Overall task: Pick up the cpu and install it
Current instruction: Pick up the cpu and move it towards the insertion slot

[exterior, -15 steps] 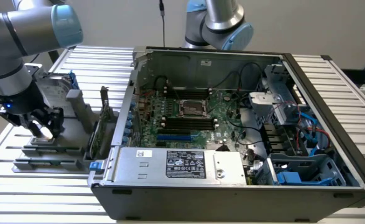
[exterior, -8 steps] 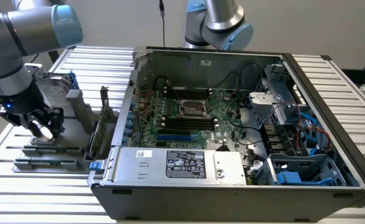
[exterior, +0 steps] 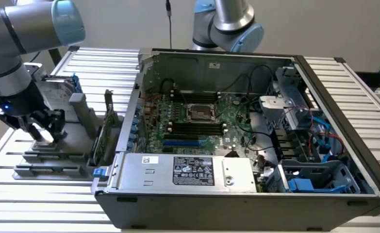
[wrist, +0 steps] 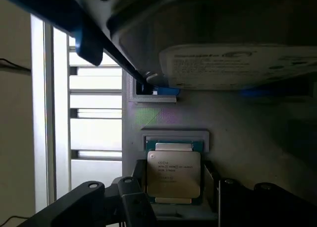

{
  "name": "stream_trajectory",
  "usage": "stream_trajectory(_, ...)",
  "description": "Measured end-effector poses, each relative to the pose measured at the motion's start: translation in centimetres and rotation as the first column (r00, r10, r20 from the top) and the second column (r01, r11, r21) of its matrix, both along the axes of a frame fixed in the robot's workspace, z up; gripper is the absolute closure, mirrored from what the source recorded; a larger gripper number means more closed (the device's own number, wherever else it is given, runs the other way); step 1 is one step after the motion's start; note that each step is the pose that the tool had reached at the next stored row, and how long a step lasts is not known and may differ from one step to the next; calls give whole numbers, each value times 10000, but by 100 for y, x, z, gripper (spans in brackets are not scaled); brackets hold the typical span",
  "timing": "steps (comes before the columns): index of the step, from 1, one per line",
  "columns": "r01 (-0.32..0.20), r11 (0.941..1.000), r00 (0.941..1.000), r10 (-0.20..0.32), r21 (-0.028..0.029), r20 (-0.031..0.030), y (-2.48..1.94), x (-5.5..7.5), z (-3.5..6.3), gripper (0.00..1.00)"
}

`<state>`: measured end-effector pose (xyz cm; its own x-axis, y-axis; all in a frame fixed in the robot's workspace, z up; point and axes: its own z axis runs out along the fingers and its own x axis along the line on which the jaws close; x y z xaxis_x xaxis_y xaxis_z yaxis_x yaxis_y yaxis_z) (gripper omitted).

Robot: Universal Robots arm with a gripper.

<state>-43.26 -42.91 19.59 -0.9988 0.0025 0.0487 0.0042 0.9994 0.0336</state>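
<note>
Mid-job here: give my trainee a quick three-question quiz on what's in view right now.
1. True or false: the computer case is open, its motherboard exposed.
2. What colour is the bracket on the hard drive?
3. The cpu lies: A on the motherboard; B in a grey holder, by the gripper; C on top of the hard drive.
Key: 1 true; 2 blue; 3 B.

Robotics lab, open computer case (exterior: 241, 211) on slatted metal bench (exterior: 41, 204), robot arm (exterior: 21, 24)
</note>
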Motion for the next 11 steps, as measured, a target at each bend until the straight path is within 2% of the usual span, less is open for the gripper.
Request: stream_trajectory(11,-31,10000,10000,31,0,-36,0,66,481,45)
